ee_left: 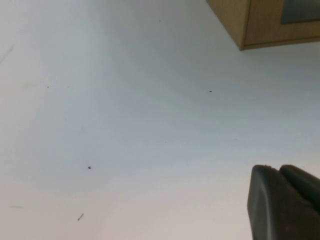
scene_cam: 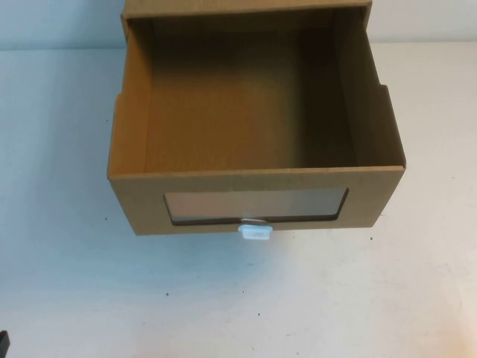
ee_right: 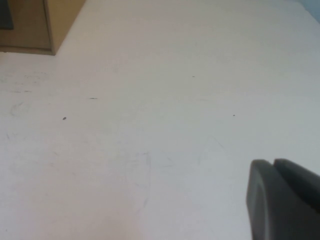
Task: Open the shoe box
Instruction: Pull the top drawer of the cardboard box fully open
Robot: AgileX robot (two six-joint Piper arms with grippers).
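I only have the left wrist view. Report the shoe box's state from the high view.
Observer: The shoe box stands pulled open, top exposed, empty inside.
Operator: Describe its front.
Observer: A clear window with a white pull tab beneath it.
Operator: Locate the grippers.
Observer: The right gripper hangs shut over bare table near a box corner, like your left gripper; only the left one's tip shows from above.

Both closed, left gripper (ee_left: 279, 170) and right gripper (ee_right: 274, 163) hang low.
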